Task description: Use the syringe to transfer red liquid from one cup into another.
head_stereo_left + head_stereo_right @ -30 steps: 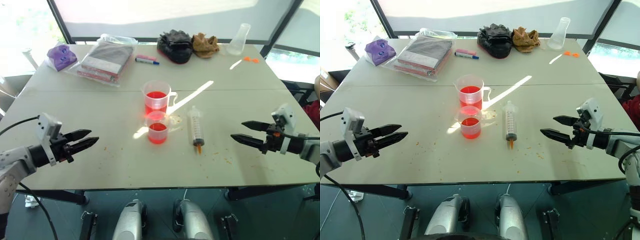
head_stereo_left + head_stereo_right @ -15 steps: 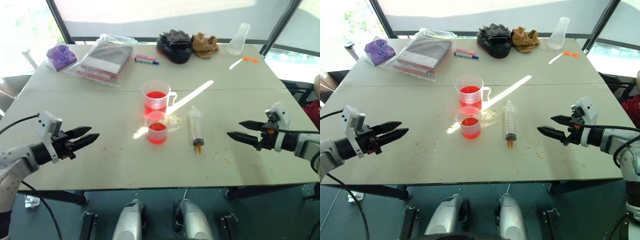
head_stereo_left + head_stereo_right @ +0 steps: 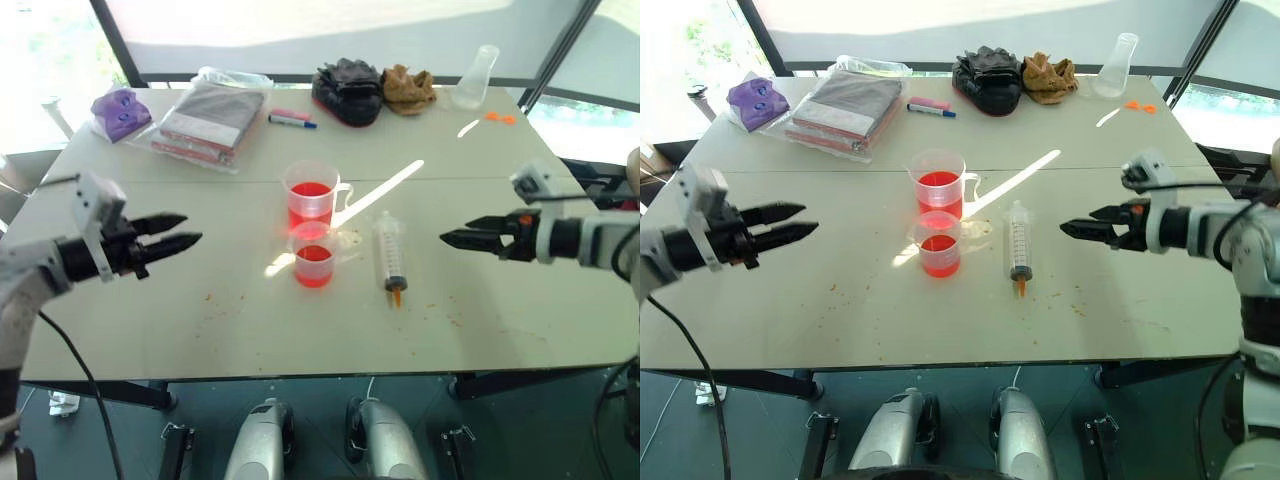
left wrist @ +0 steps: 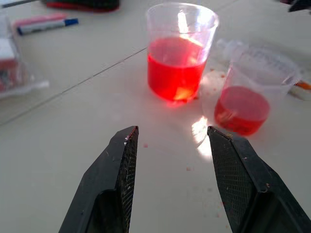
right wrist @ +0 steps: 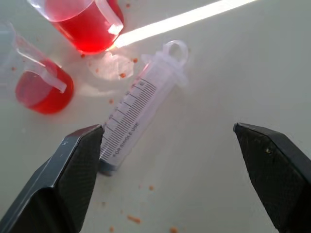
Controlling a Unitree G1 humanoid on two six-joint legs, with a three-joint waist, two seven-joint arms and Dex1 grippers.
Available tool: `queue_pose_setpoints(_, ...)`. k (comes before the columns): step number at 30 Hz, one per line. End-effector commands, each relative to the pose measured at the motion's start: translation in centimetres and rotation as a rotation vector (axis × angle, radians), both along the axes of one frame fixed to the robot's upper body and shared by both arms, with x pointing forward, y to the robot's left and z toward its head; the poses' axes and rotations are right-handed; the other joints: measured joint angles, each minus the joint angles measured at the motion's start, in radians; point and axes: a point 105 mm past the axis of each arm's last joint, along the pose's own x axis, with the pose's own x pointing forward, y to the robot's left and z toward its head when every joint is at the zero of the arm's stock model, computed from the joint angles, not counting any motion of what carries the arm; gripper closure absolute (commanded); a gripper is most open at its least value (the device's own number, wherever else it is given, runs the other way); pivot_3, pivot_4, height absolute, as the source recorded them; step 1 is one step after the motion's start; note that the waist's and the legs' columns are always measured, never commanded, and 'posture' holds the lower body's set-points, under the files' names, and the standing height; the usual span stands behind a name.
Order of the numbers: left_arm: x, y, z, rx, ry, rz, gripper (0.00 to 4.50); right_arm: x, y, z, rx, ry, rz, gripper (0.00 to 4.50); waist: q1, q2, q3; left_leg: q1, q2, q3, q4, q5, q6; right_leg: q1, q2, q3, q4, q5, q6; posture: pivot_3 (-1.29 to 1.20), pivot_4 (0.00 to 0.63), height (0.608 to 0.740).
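**Both arms up and inward, syringe untouched**

Since a second ago both grippers have risen and come in toward the table's middle; cups and syringe have not moved.

Left gripper [image 3: 185, 230] hangs over the table's [image 3: 250, 330] left side, fingers apart, nothing between them, pointing toward the cups. Right gripper [image 3: 460, 238] is over the right side, fingers spread wide, empty, pointing toward the syringe [image 3: 390, 252], with bare table between the two.

Syringe lies flat near the table's centre, a bit toward the front edge, orange tip toward the front edge, plunger end toward the far edge. Nothing touches it. Open table on its right, all the way to the right edge.

Taller handled cup [image 3: 312, 195] stands upright at the centre, red liquid [image 3: 311, 205] in it. Short cup [image 3: 314, 255] stands right in front of it, toward the front edge, also holding red liquid; the two are very close, cannot tell if touching. Short cup is just left of the syringe, a narrow gap between.

The strip along the table's front edge is bare except for small orange specks. Clutter is along the far edge: purple item [image 3: 121, 110] at the far-left corner, plastic-wrapped packet [image 3: 212, 118], marker [image 3: 293, 121], black cloth [image 3: 348, 90], brown cloth [image 3: 408, 88], clear flask [image 3: 477, 78] toward the far-right corner. All well apart from both grippers.
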Motion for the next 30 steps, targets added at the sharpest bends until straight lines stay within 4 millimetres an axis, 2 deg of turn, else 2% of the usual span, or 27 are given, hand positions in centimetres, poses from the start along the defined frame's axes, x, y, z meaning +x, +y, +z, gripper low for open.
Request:
queue_pose_setpoints(1, -0.6, -2.3, 0.2, 0.027, 0.054, -0.167, 2.12, 0.1, 2.1, 0.7, 0.067, 0.173, 0.025, 0.05, -0.001, 0.000, 0.000, 0.000, 0.000, 0.001, 0.000, 0.000, 0.001, 0.000, 0.000, 0.001, 0.000, 0.000, 0.000, 0.00, 0.150, 0.740)
queue_pose_setpoints(7, -1.0, -6.1, 2.2, -0.042, 0.012, -0.351, 2.12, 3.1, 4.0, -0.1, -0.027, 0.342, -0.056, 0.05, -0.001, -0.001, 0.000, 0.000, -0.001, 0.006, 0.000, -0.001, 0.002, -0.001, 0.000, 0.003, 0.000, 0.002, 0.004, 0.00, 0.150, 0.740)
queue_pose_setpoints(11, -1.7, -7.0, 2.6, -0.077, 0.000, -0.375, 2.12, 3.8, 4.6, -0.6, -0.080, 0.390, -0.060, 0.05, -0.003, -0.001, 0.000, -0.001, -0.002, 0.006, 0.000, -0.001, 0.003, -0.001, 0.000, 0.003, 0.000, 0.002, 0.005, 0.00, 0.150, 0.740)
queue_pose_setpoints(16, -2.5, -6.2, 3.8, -0.199, -0.077, -0.269, 2.12, 5.8, 6.3, -2.3, -0.165, 0.404, -0.053, 0.05, -0.025, -0.001, 0.000, 0.000, -0.002, 0.006, 0.001, -0.001, 0.003, -0.001, 0.001, 0.004, 0.002, 0.004, 0.008, 0.00, 0.150, 0.740)
queue_pose_setpoints(20, -3.1, -4.4, 4.0, -0.222, -0.093, -0.172, 2.12, 6.9, 7.9, -2.8, -0.221, 0.375, -0.007, 0.05, -0.031, 0.000, 0.000, 0.000, -0.001, 0.006, 0.001, 0.000, 0.002, -0.002, 0.002, 0.004, 0.003, 0.004, 0.009, 0.00, 0.150, 0.740)
queue_pose_setpoints(26, -5.7, -4.2, 2.7, -0.141, 0.006, -0.241, 2.12, 7.5, 8.7, -4.5, -0.304, 0.368, 0.028, 0.05, -0.023, 0.000, 0.000, 0.000, -0.001, 0.006, 0.001, 0.000, 0.002, -0.002, 0.001, 0.005, 0.004, 0.004, 0.008, 0.00, 0.150, 0.740)
queue_pose_setpoints(30, -6.2, -3.9, 2.2, -0.079, 0.039, -0.264, 2.12, 7.5, 9.0, -5.6, -0.339, 0.377, 0.039, 0.05, -0.022, 0.000, 0.000, 0.000, -0.001, 0.006, 0.001, -0.001, 0.002, -0.001, 0.001, 0.005, 0.003, 0.004, 0.008, 0.00, 0.150, 0.740)
